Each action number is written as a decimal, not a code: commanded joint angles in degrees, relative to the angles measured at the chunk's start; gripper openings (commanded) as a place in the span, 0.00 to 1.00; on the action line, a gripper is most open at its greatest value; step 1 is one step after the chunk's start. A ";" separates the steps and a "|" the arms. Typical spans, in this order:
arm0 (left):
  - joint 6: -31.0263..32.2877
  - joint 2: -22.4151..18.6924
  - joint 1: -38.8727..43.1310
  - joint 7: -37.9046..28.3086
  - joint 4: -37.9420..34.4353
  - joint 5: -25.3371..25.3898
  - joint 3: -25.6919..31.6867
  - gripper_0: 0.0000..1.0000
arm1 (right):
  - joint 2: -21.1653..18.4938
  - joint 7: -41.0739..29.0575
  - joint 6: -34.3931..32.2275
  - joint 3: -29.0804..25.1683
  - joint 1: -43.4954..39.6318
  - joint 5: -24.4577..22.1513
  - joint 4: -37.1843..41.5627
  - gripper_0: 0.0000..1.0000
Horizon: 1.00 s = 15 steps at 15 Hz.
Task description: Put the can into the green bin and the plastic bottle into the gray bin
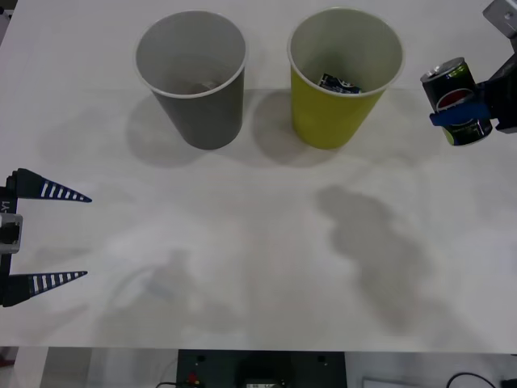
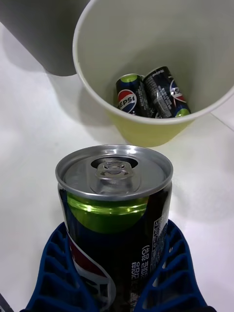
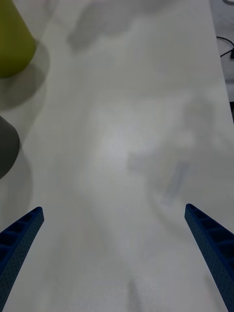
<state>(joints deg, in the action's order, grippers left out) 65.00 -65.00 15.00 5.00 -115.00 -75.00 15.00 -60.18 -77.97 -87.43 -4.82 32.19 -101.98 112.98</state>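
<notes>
Left gripper (image 1: 85, 236) sits nearest, at the near-left edge of the white table (image 1: 258, 267), parked in the air with its two blue ribbed fingers spread wide apart, nothing between them. Left wrist view: both fingertips (image 3: 29, 222) at the corners, bare tabletop (image 3: 126, 161) between, and beyond it the lower walls of the gray bin (image 3: 7, 151) and green bin (image 3: 12, 44).

Mid-table holds soft shadows, no objects seen on it.

Right gripper (image 1: 459, 115) is held up at the right side of the table, just to the right of the green bin (image 1: 346, 77), clenched around the can (image 1: 457, 99). Can is lifted off the table, roughly upright with a slight tilt, silver top up, red-white-blue round logo facing the camera. Right wrist view: can (image 2: 117, 214) seated between blue fingers (image 2: 53, 273) that press on its two sides, pull tab visible on the lid, green band under the lid rim.

Farther back, green bin (image 2: 146, 73) stands upright, white rim, pale inside; two dark cans (image 2: 148, 95) of the same kind lie side by side on its bottom. Held can is beside the bin, outside its rim, not over the opening.

Gray bin (image 1: 191, 77) stands upright to the left of the green bin, close but apart. Something small and pale lies in its bottom, too unclear to identify.
</notes>
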 commanded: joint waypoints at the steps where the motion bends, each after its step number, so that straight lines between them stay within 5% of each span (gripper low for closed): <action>1: 0.00 0.00 0.00 0.00 0.00 0.00 0.00 1.00 | 0.24 0.01 -2.57 8.78 11.84 -1.29 -7.42 0.00; 5: 0.00 0.00 0.00 0.00 0.00 0.00 0.00 1.00 | 4.02 0.01 -2.57 18.27 25.20 -4.98 -19.55 0.00; 11: 0.00 0.00 0.00 0.00 0.00 0.00 0.00 1.00 | 15.80 0.45 -1.69 24.34 38.30 -18.87 -35.46 0.00; 15: 0.00 0.00 0.00 0.00 0.00 0.00 0.00 1.00 | 21.16 0.45 2.27 27.76 43.04 -23.44 -43.72 0.00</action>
<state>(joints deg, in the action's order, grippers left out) 65.00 -65.00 15.00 5.00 -115.00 -75.00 15.00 -39.80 -77.53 -85.58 22.80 74.66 -124.54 70.37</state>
